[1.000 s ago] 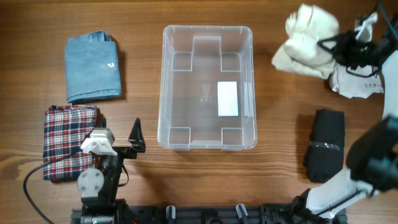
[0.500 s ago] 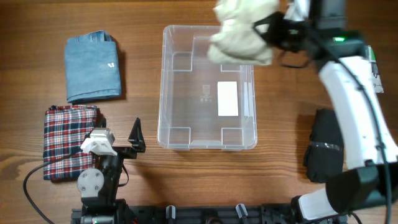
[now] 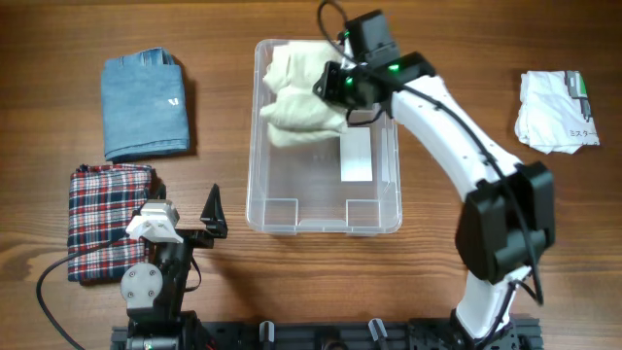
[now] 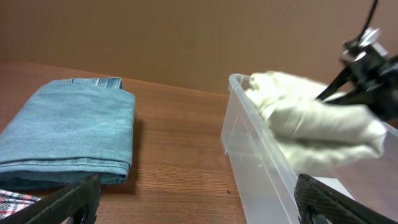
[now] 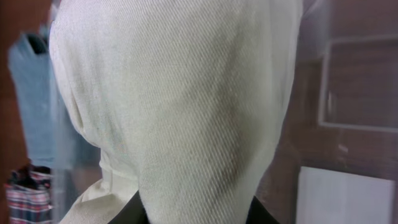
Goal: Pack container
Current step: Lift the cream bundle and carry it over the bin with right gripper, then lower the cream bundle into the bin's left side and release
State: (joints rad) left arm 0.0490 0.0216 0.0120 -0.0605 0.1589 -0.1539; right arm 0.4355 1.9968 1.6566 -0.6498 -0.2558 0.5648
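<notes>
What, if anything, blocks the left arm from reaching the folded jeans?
Likely nothing, so yes: the open left gripper faces the jeans, which lie uncovered, with only bare table between.

Right fingers [image 3: 330, 84] tight, left fingers [image 4: 69, 200] wide.

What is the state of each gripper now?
Left gripper: open, empty.
Right gripper: shut on the cream cloth, over the container.

Right arm [image 3: 457, 126]: white links, black joints, green lights seen | left arm [image 3: 155, 277]: black, grey disc, black cable | left claw [image 4: 196, 200]: black fingers
</notes>
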